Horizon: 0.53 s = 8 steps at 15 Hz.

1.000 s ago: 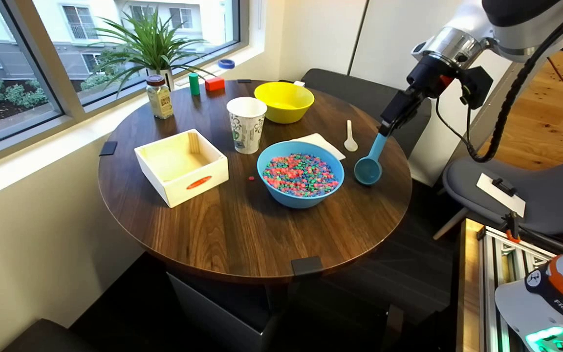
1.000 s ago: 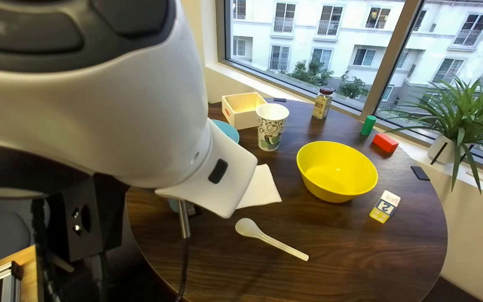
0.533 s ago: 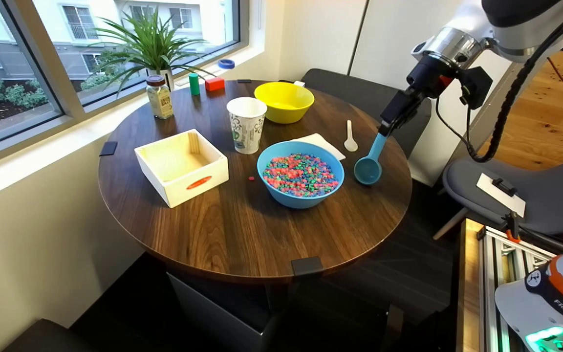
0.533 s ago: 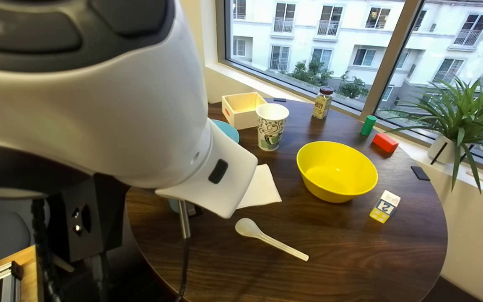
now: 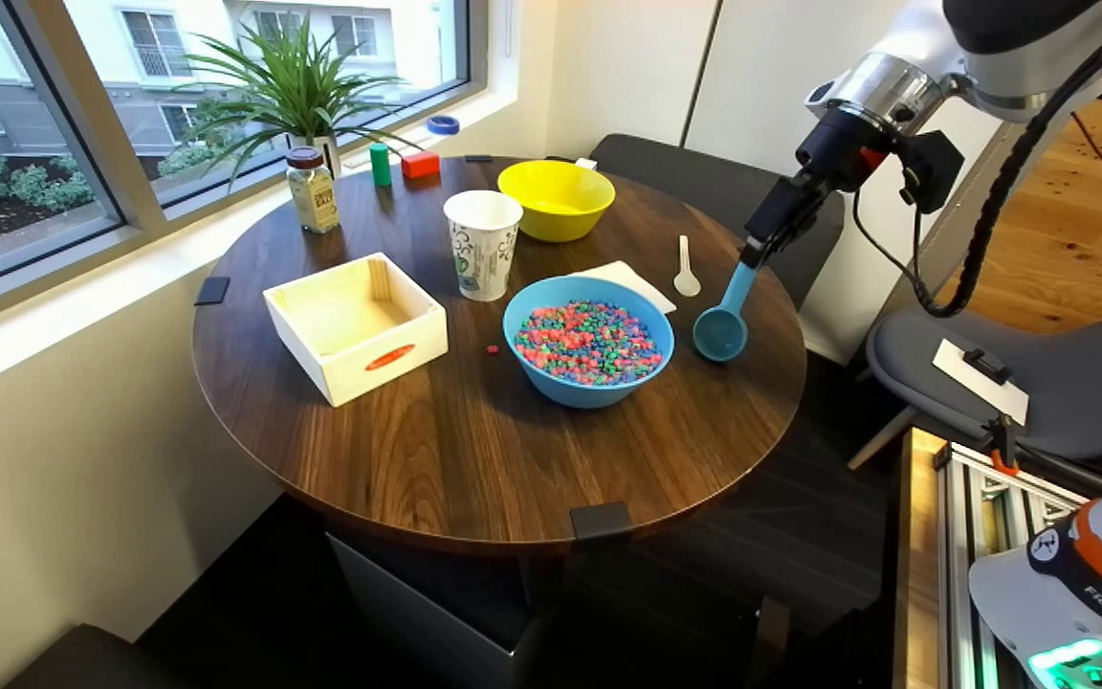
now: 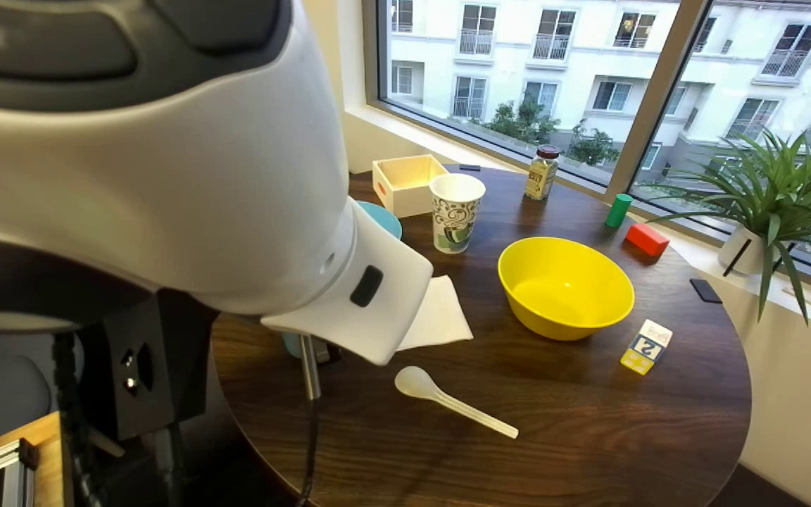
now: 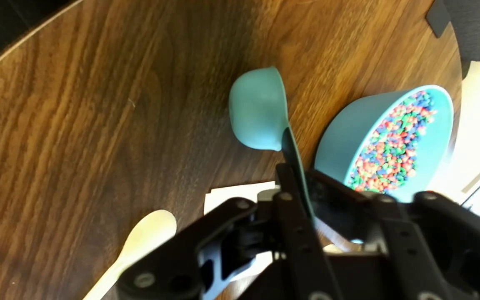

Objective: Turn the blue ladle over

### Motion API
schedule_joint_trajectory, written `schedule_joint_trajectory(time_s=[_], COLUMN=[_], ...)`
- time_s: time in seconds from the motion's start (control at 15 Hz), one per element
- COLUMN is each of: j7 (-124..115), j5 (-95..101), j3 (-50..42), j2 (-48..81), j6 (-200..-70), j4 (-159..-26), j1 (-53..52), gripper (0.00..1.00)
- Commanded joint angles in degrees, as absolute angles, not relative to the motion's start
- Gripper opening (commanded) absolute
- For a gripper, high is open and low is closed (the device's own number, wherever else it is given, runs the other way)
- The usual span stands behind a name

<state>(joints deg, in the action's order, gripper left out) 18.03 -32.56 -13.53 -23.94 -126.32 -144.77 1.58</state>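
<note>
The hand (image 5: 755, 251) is closed, pinching the handle of the blue ladle (image 5: 725, 321), which slants down over the counter (image 5: 436, 450), near the blue bowl (image 5: 599, 397) but apart from it. Whether the ladle touches the counter is unclear. Its mouth faces sideways, so the step looks to be the turn itself, perhaps half done. The next move calls for rolling the hand until that mouth points down, clear of the bowl.

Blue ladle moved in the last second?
No, no visible shift: in an exterior view, the blue ladle keeps its gap from the edge of the table.
</note>
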Motion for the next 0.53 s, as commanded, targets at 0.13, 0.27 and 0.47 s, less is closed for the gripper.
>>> schedule_joint_trajectory(time_s=[0.13,0.27,0.47], j7=[17.9,17.8,17.6], j5=[-30.4,-29.9,-29.0], j3=[-12.5,-12.5,-12.6], j2=[-23.9,-23.8,-23.8], j6=[-128.8,-129.2,-129.8], j4=[-146.5,-146.9,-147.2], j1=[2.7,2.8,2.9], gripper=[0.38,0.45,0.38])
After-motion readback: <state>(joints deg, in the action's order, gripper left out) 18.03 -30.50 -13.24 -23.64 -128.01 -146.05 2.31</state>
